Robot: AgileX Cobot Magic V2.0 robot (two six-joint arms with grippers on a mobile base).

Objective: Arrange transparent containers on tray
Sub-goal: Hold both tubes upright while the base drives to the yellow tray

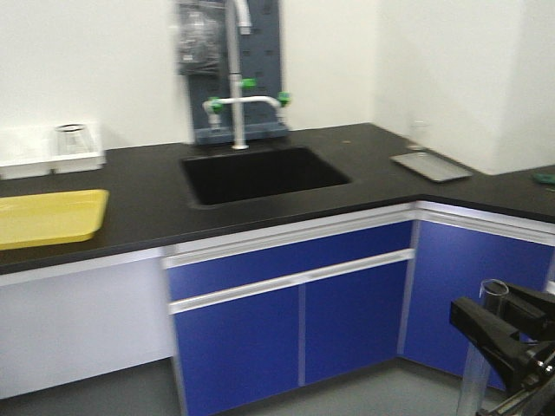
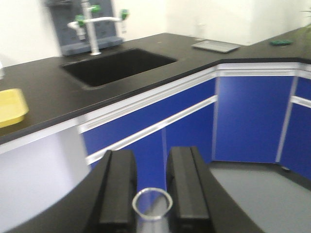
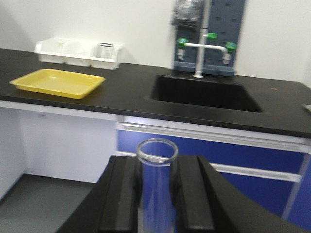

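Observation:
The yellow tray [image 1: 52, 217] lies on the black counter at the far left, with nothing on it; it also shows as the tray [image 3: 58, 81] and, by one corner, as the tray [image 2: 9, 107]. My right gripper [image 3: 156, 160] is shut on an upright transparent container [image 3: 155, 194], a clear tube whose round rim stands above the fingers. In the front view that gripper [image 1: 486, 316] hangs low at the right, in front of the cabinets, with the tube [image 1: 479, 347]. My left gripper [image 2: 151, 153] is shut on another clear tube [image 2: 152, 224]. Both grippers are above counter height.
A black sink [image 1: 260, 173] with a white faucet [image 1: 236, 95] is set in the counter's middle. White bins [image 1: 52, 152] holding a glass beaker [image 1: 74, 139] stand behind the tray. A grey metal tray [image 1: 431, 165] lies near the right corner. Blue cabinet doors [image 1: 295, 321] front the counter.

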